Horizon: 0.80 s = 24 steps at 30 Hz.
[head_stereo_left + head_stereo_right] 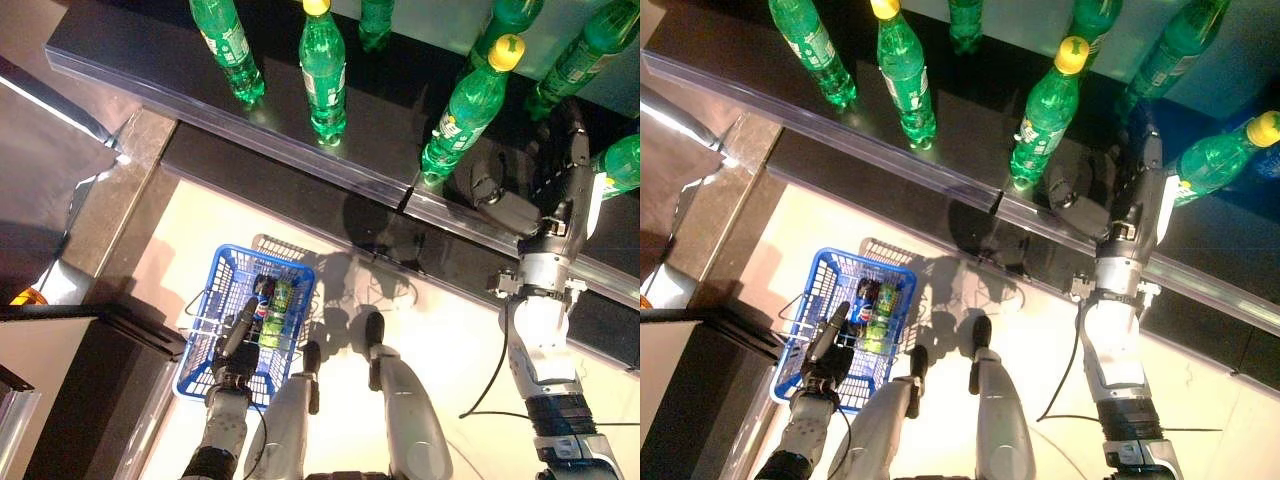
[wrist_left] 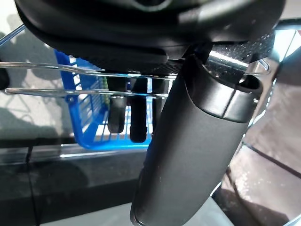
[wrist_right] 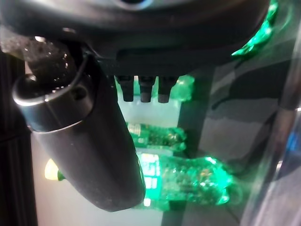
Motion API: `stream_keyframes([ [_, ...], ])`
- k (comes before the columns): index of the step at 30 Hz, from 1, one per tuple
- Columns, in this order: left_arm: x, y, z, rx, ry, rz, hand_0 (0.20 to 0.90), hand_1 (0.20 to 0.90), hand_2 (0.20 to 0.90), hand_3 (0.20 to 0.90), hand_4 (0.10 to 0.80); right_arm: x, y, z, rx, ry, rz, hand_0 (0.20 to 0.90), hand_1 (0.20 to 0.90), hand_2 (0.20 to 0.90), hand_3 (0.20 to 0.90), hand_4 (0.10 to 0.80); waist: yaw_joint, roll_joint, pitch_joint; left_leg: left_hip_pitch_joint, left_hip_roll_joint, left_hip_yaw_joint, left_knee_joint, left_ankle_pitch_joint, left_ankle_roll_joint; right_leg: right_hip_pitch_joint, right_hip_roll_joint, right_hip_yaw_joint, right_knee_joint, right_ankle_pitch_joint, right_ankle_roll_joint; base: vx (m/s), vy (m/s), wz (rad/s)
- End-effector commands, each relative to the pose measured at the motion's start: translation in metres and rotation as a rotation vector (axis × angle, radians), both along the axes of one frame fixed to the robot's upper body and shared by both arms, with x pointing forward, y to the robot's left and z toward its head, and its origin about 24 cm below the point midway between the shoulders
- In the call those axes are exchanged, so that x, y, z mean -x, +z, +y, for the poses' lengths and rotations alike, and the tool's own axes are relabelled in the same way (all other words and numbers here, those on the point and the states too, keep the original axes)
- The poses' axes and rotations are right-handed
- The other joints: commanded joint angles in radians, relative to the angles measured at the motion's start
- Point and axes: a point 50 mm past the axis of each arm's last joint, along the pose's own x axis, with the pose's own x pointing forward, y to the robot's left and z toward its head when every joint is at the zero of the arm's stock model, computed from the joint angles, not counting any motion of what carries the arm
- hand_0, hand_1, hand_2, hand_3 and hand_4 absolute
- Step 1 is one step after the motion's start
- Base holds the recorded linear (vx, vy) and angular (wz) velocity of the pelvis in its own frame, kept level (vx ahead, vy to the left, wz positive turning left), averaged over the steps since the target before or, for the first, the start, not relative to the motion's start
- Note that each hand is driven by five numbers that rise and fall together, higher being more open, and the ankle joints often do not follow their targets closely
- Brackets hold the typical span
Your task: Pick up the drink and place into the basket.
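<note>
Green drink bottle point(image 1: 468, 108), yellow cap, upright on dark worktop point(image 1: 120, 60), just left of right robot hand point(image 1: 560, 170). Right robot hand raised over worktop, fingers straight, apart, holding nothing; its wrist view shows green bottle just past fingertips. Blue basket point(image 1: 205, 300) on floor, bottles inside. Left robot hand point(image 1: 235, 345) at basket; wrist view shows fingers point(image 2: 136, 117) curled over wire handle point(image 2: 70, 80).
</note>
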Motion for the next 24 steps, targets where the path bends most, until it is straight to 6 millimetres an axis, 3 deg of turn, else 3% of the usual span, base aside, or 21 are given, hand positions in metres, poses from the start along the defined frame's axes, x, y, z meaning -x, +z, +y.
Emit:
stream_keyframes([
  [1, -0.012, 0.063, 0.050, -0.204, 0.100, -0.335, 0.300, 0.300, 0.300, 0.200, 0.100, 0.008, 0.056, 0.004, 0.040, 0.050, -0.241, 0.900, 0.900, 0.900, 0.900, 0.800, 0.023, -0.001, -0.033, -0.102, -0.014, 0.006, 0.087, 0.032, 0.041, 0.097, -0.006, 0.041, 0.014, -0.090, 0.067, 0.000, 0.000, 0.00],
  [24, -0.020, 0.066, 0.051, -0.219, 0.065, -0.328, 0.300, 0.300, 0.300, 0.200, 0.100, -0.013, 0.072, -0.008, 0.045, 0.006, -0.175, 0.900, 0.900, 0.900, 0.900, 0.800, 0.074, -0.003, -0.021, -0.103, -0.021, -0.017, 0.063, 0.051, 0.035, 0.117, -0.014, 0.006, -0.006, -0.087, 0.075, 0.009, -0.008, 0.06],
])
